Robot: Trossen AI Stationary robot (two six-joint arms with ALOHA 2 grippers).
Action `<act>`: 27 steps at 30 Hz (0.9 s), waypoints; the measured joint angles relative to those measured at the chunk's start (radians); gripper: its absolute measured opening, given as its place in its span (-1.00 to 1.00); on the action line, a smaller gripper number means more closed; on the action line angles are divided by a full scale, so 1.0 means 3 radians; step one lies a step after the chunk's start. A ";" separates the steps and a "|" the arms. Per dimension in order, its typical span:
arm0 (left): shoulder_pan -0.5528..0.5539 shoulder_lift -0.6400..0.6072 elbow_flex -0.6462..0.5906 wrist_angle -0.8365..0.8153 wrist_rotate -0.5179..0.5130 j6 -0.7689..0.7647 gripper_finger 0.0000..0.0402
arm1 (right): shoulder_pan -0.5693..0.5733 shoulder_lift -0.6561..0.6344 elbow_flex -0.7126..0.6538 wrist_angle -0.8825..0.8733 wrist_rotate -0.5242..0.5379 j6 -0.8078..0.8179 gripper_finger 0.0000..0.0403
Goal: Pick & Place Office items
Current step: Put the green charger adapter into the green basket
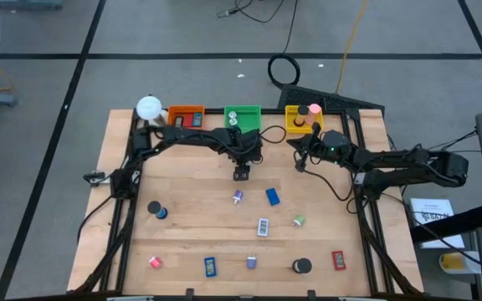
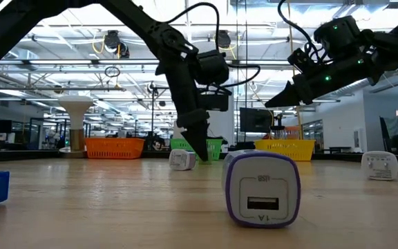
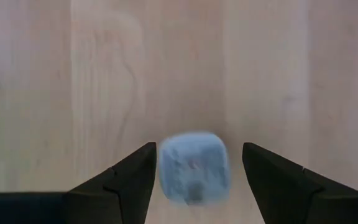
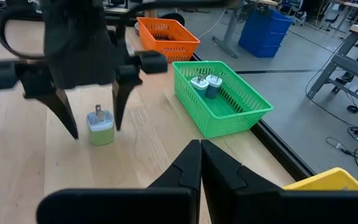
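A small pale-green and white plug block [image 4: 100, 132] stands on the wooden table in front of the green tray, its two metal prongs pointing up. My left gripper [image 3: 197, 150] hangs open over it, pointing steeply down, one finger on each side of the block [image 3: 194, 168] with a gap showing. In the high view the left gripper [image 1: 241, 174] covers the block. My right gripper [image 1: 298, 160] waits shut above the table near the yellow tray, holding nothing. Other office items lie scattered nearer the front: a purple-edged plug block [image 2: 261, 188], a blue rectangle [image 1: 273, 196] and a black roll [image 1: 301, 266].
An orange tray [image 1: 186, 115], a green tray [image 4: 219, 93] holding two plug blocks, and a yellow tray [image 1: 299, 117] line the far edge beside a white ball lamp [image 1: 149, 107]. A red rectangle [image 1: 338, 261] and a pink piece [image 1: 154, 262] lie near the front edge.
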 joint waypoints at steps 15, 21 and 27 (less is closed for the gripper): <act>0.0020 -0.0026 0.0000 0.0001 -0.0032 -0.0285 -0.33 | 0.0000 0.0000 0.0000 -0.0001 0.0001 -0.0024 -0.99; 0.0288 -0.0284 0.0121 -0.0085 0.0128 -0.1065 -0.33 | 0.0000 0.0000 0.0000 -0.0001 0.0001 -0.0024 -1.00; 0.0729 -0.0392 0.0756 -0.0336 0.0032 -0.1719 -0.33 | 0.0001 0.0000 0.0000 -0.0001 0.0001 -0.0024 -1.00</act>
